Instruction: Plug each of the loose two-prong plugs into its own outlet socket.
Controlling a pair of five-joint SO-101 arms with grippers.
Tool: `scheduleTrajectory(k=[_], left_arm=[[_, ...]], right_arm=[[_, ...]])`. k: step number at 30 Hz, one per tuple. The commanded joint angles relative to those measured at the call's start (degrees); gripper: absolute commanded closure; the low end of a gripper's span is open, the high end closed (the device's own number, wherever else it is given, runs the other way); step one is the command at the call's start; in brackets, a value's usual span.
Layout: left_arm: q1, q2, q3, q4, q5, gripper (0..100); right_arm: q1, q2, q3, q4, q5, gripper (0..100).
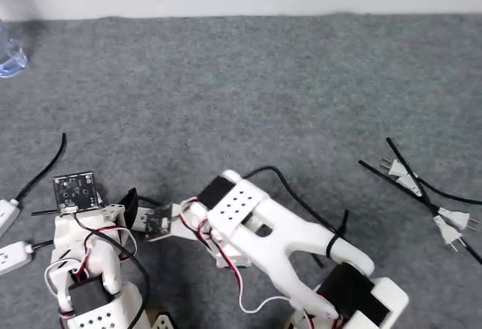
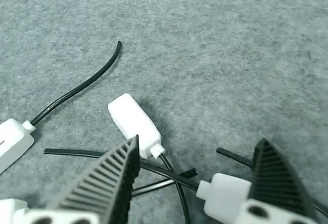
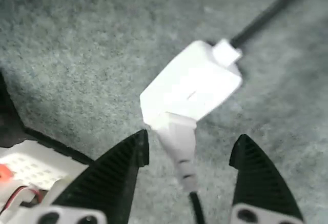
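right hand [image 3: 192, 137] spread apart around plug [image 3: 177, 143] seated in outlet socket [image 3: 192, 88], left hand [image 2: 200, 142] apart beside second socket [image 2: 132, 121]

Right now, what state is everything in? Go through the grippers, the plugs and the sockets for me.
Left gripper: open, over the carpet.
Right gripper: open, a finger on each side of the inserted plug.
Inserted plug: seated in its outlet socket.
Nearby outlet socket: lying flat, no plug in it.
Loose two-prong plugs: unplugged, lying on the carpet.
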Motion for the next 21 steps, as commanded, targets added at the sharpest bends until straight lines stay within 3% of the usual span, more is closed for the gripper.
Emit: scheduleTrajectory(k=[1,8,13,17,21], left_arm=[[-0.35,-0.44,-2.15,-1.67,0.53,67],[-0.35,-0.44,-2.15,-1.67,0.62,67],[2.11,-0.44,-1.98,-1.67,0.35,67],[14.07,-0.44,-2.15,-1.67,-1.14,67],[33.05,-0.18,-1.8,-0.44,-10.73,67]], right_arm=[[-0.13,-4.18,-11.69,8.04,-0.53,76.4],[1.36,-10.95,-24.79,17.45,-0.62,76.4],[13.05,-15.87,-29.8,17.01,-0.62,76.6],[29.58,-17.89,-25.32,11.3,-3.25,76.7],[41.36,-19.12,-15.03,3.56,-11.52,76.8]])
